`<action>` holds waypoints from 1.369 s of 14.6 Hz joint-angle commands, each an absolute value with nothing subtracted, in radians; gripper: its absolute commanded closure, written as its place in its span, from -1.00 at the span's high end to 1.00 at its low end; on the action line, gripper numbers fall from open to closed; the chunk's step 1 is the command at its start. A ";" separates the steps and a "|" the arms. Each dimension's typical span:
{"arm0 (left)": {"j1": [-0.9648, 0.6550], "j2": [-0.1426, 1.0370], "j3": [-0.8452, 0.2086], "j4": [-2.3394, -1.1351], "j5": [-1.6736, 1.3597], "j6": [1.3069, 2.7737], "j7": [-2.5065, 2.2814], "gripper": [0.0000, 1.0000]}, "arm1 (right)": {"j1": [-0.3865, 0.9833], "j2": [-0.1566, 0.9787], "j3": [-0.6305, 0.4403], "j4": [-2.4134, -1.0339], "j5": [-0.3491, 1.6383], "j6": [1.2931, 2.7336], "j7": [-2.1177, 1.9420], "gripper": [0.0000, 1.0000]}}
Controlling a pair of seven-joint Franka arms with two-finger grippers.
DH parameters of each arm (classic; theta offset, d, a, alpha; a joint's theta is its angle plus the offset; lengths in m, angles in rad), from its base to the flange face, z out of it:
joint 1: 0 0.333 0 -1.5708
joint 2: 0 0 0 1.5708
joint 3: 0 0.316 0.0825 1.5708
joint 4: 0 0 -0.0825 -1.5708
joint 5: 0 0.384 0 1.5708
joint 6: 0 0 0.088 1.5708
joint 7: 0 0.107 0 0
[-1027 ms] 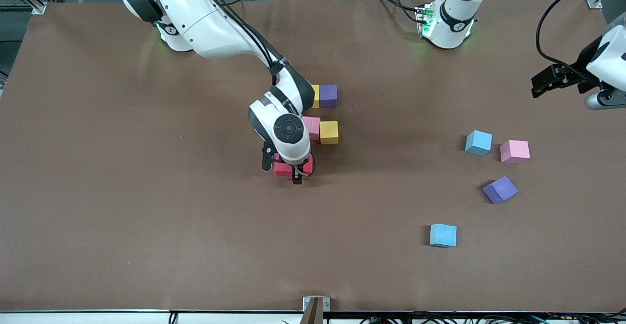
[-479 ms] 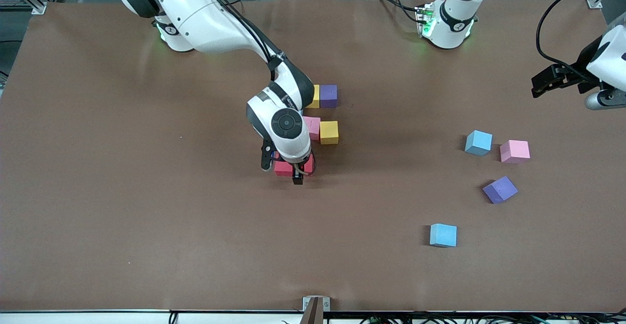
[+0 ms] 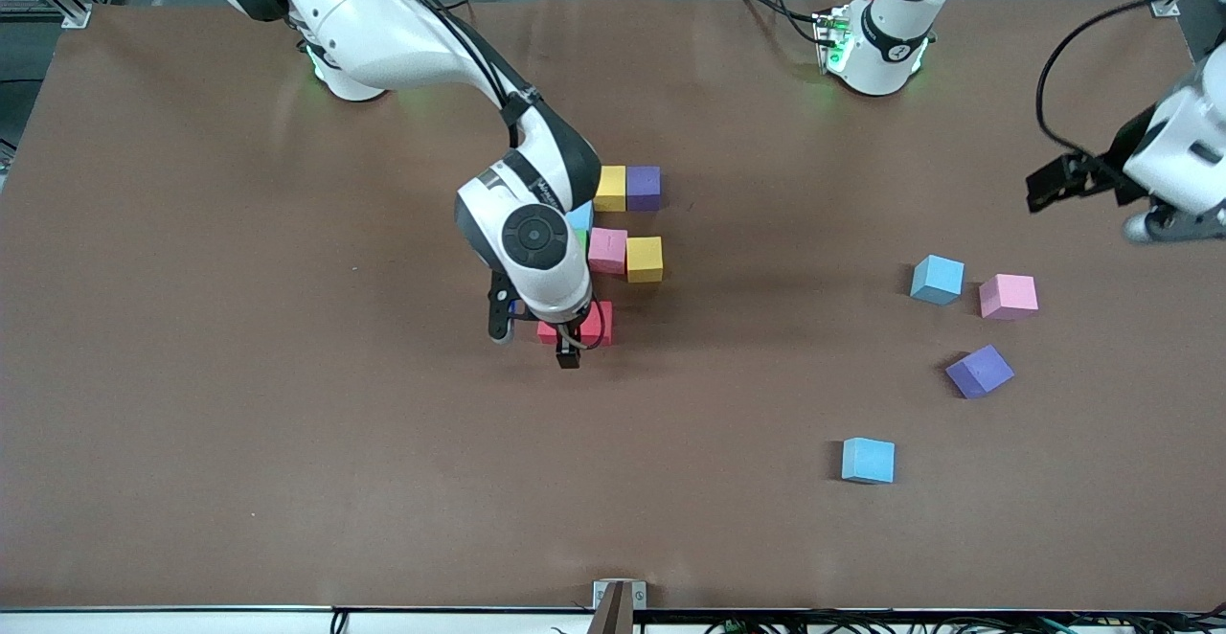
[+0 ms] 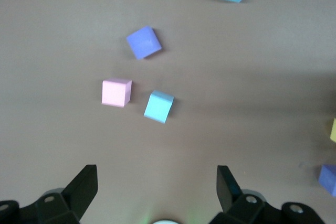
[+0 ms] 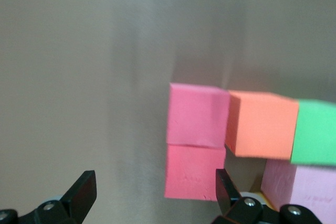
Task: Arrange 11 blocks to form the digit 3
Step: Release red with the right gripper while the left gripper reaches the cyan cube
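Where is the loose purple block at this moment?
In the front view the tilted purple block lies toward the left arm's end, nearer the camera than the pink block, apart from it.

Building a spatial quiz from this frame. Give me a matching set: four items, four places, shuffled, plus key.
Items
1. right gripper
2. left gripper
3. lone light blue block
4. tilted purple block

Places
A. nearest the front camera of the loose blocks
B. open, beside the red blocks
C. between the loose pink block and that nearest block
D. open, up over the left arm's end of the table

Pairs: 1-B, 2-D, 3-A, 4-C
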State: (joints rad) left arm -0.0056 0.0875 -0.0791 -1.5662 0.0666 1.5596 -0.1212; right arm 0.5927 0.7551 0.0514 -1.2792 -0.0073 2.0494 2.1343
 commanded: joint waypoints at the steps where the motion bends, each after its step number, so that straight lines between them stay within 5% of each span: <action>1: -0.017 0.236 -0.080 -1.546 0.052 1.698 -0.112 1.00 | 0.514 0.663 0.067 -1.312 -0.012 1.962 1.924 1.00; 4: -0.060 0.365 -0.103 -1.525 0.063 1.833 -0.104 1.00 | 0.437 0.595 0.067 -1.341 -0.012 1.887 1.675 1.00; 10: -0.092 0.672 -0.094 -1.287 0.066 1.980 -0.094 1.00 | 0.272 0.441 0.066 -1.526 -0.014 1.881 1.155 1.00; 15: -0.089 0.778 -0.094 -1.261 0.060 2.167 -0.094 1.00 | 0.119 0.322 0.060 -1.545 -0.023 1.711 0.587 1.00; 20: -0.090 0.871 -0.101 -1.197 0.058 2.186 -0.081 1.00 | -0.050 0.262 0.058 -1.516 -0.029 1.632 0.119 1.00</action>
